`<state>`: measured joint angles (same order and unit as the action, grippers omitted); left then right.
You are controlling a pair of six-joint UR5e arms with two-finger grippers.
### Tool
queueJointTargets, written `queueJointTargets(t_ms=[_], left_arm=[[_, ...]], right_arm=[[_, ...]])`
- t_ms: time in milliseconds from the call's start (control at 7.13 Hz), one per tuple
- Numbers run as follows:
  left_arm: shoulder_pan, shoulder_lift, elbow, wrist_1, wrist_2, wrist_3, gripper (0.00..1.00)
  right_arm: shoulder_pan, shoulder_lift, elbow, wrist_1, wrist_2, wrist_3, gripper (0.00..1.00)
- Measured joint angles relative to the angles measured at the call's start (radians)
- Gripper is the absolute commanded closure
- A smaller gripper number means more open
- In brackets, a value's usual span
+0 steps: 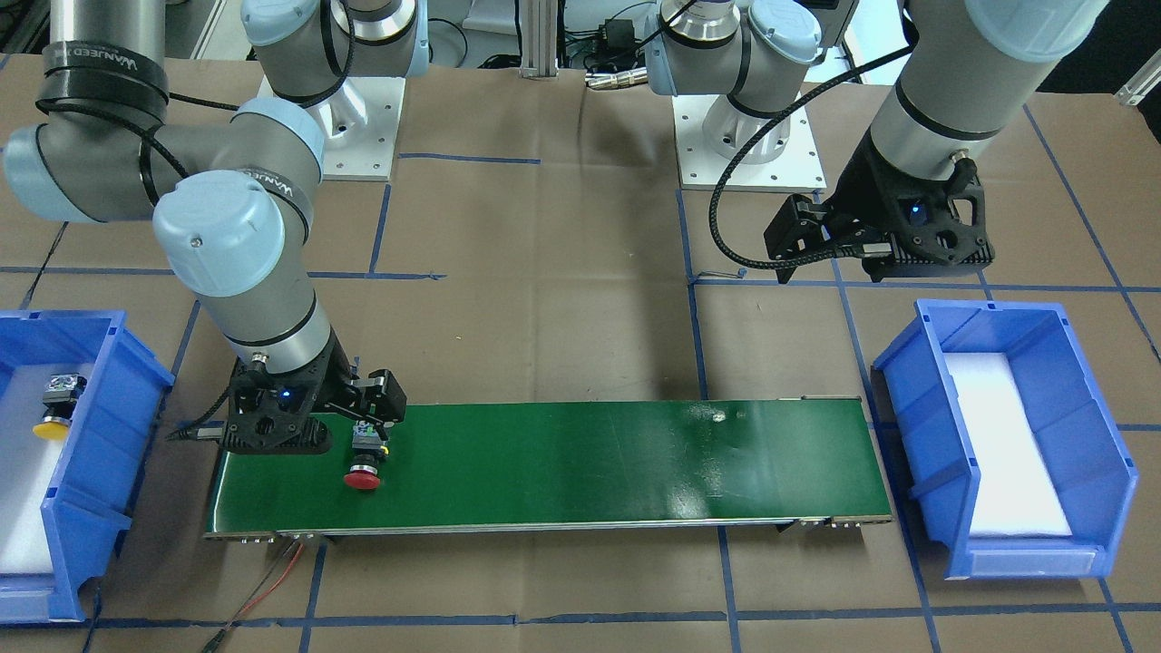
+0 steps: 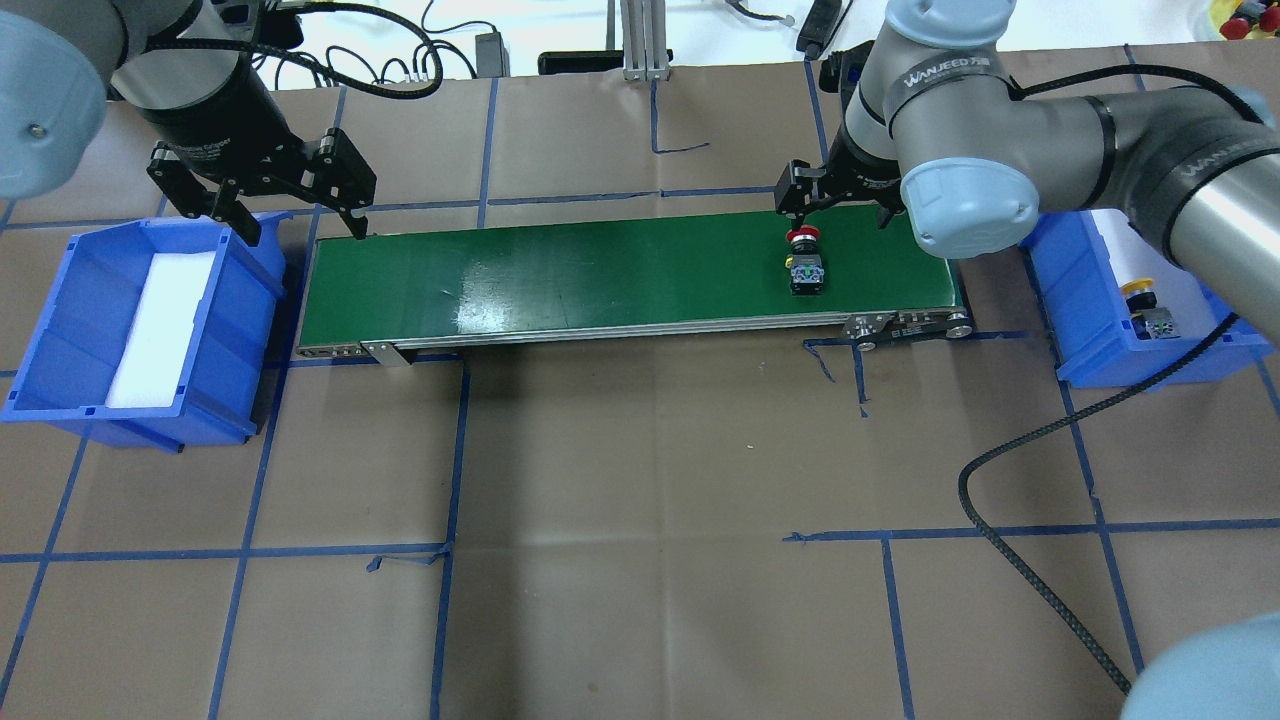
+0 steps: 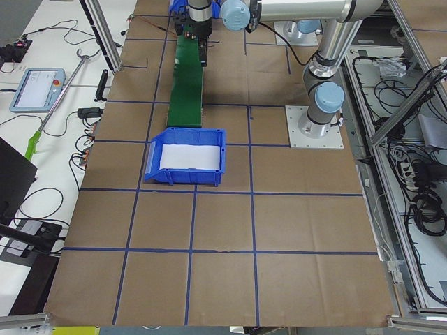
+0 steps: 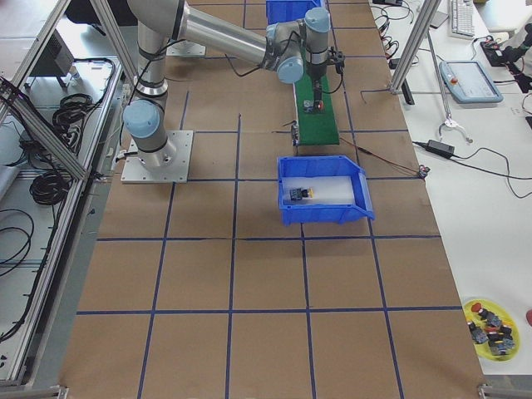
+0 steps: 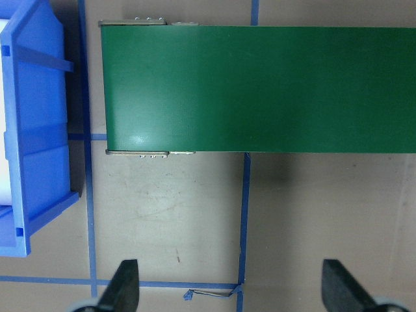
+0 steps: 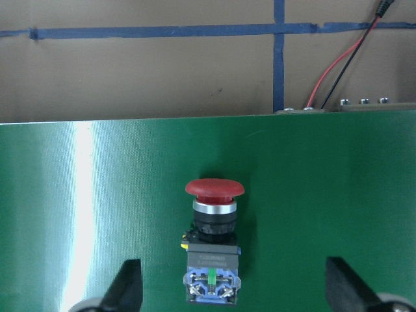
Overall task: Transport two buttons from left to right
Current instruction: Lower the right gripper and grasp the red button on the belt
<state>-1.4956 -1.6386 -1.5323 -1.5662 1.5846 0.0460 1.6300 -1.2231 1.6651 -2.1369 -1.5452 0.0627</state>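
Nearest the right wrist camera, the right gripper [image 6: 234, 289] shows its two dark fingertips [image 6: 127, 286] at the bottom corners, spread wide with nothing clamped. Between them, touching neither, the red button [image 6: 213, 247] lies on its side on the green conveyor belt [image 6: 338, 195]. Its mushroom cap points to the belt's far edge and its terminal block faces the lens. Beyond that edge, red and black wires [image 6: 337, 68] run over the brown paper table [image 6: 143, 71].

In the left wrist view the left gripper [image 5: 233, 289] is likewise spread wide and holds nothing. Below it lie the table, blue tape lines, the belt's end and a wall of the left bin [image 5: 39, 130].

From overhead, the left gripper hangs raised near the belt's left end and the left bin, which is lined with white foam [image 2: 165, 320]. The right gripper stands over the red button near the belt's right end. The yellow button [image 2: 1147, 308] lies on its side in the right bin [image 2: 1075, 290], just off that end and well apart from the red one.

The front-facing view mirrors this. The red button lies just below the right gripper at the belt's left end, cap toward the camera, and the yellow button is in the bin at the left edge.

From the robot's right, the yellow button shows in the near bin, and the red button is a small speck on the belt under the gripper. From the robot's left, only the foam-lined bin is clear
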Motion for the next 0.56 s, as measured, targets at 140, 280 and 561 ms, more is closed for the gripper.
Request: queueJointTargets(t_ms=[140, 280, 561], left_arm=[[0.000, 0.000, 0.000, 0.000, 0.000, 0.000, 0.00], [0.000, 0.000, 0.001, 0.000, 0.000, 0.000, 0.00], [0.000, 0.000, 0.001, 0.000, 0.000, 0.000, 0.00]], right_arm=[[0.001, 0.018, 0.002, -0.001, -0.001, -0.002, 0.01], [0.000, 0.040, 0.004, -0.001, -0.002, -0.006, 0.01], [-0.015, 0.074, 0.007, 0.003, -0.003, -0.010, 0.26]])
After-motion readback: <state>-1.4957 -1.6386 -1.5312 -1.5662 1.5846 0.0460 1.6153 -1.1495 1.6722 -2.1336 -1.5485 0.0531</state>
